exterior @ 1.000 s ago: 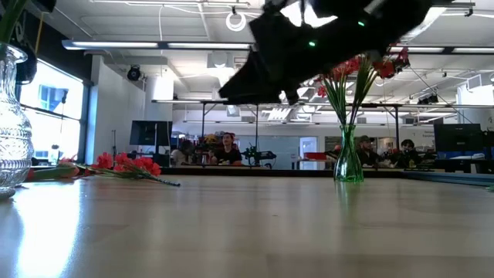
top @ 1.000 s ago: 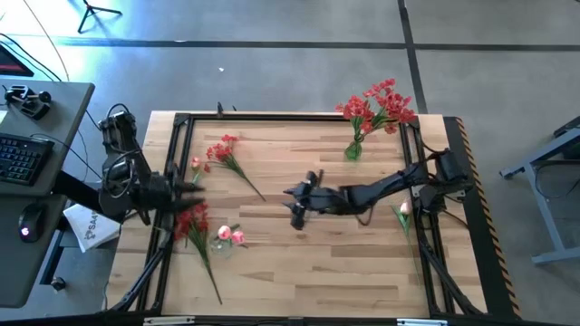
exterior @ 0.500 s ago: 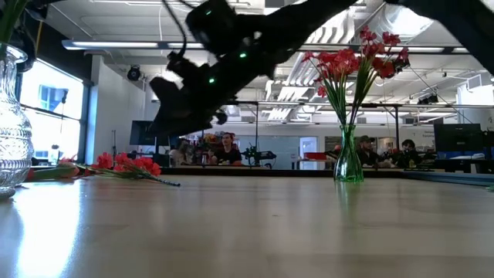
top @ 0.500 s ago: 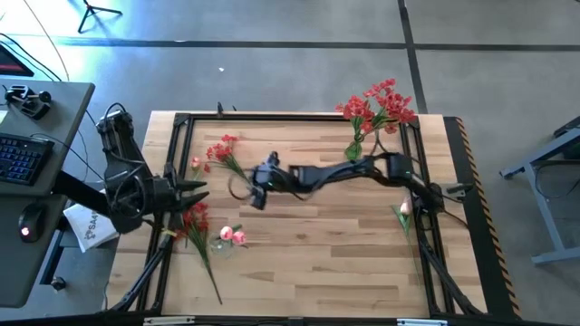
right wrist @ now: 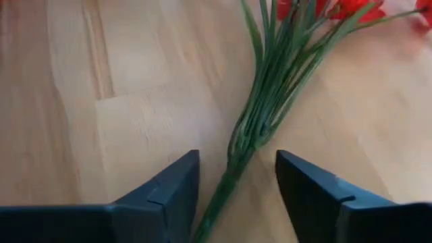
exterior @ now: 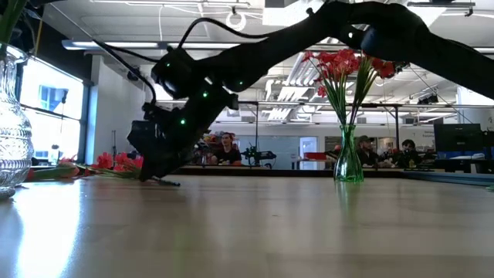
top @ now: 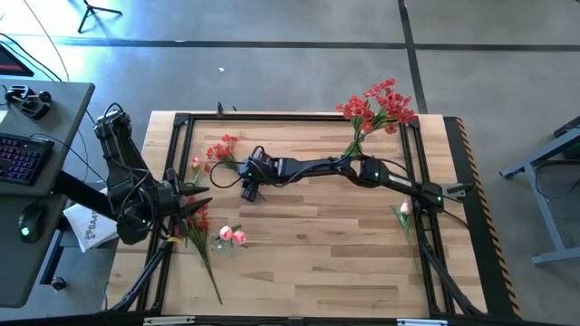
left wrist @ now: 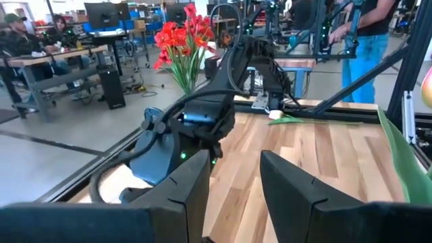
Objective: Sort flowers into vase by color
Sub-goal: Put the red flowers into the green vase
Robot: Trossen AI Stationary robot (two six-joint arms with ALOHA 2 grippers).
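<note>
A red flower (top: 222,149) lies flat on the wooden table, far left of centre, with its green stem (right wrist: 237,152) running toward the table's middle. My right gripper (right wrist: 236,196) hangs low over that stem, open, one finger on each side of it without touching; the low view shows it (exterior: 158,162) just above the tabletop. A green glass vase (top: 353,150) at the far right holds several red flowers (top: 381,104). A clear vase (top: 222,243) near the left holds pink buds. My left gripper (left wrist: 233,182) stands open by the left edge with nothing between its fingers.
Another red flower (top: 195,222) lies by the left edge, its stem reaching toward the near edge. A pink bud (top: 195,165) lies at the far left and a pink flower (top: 403,213) by the right rail. A black frame (top: 181,122) borders the table. People sit in the room behind.
My right gripper has swept from the table's middle toward its left edge and come down low, ending over the stem of the lying red flower. The flowers and vases have stayed where they were.
</note>
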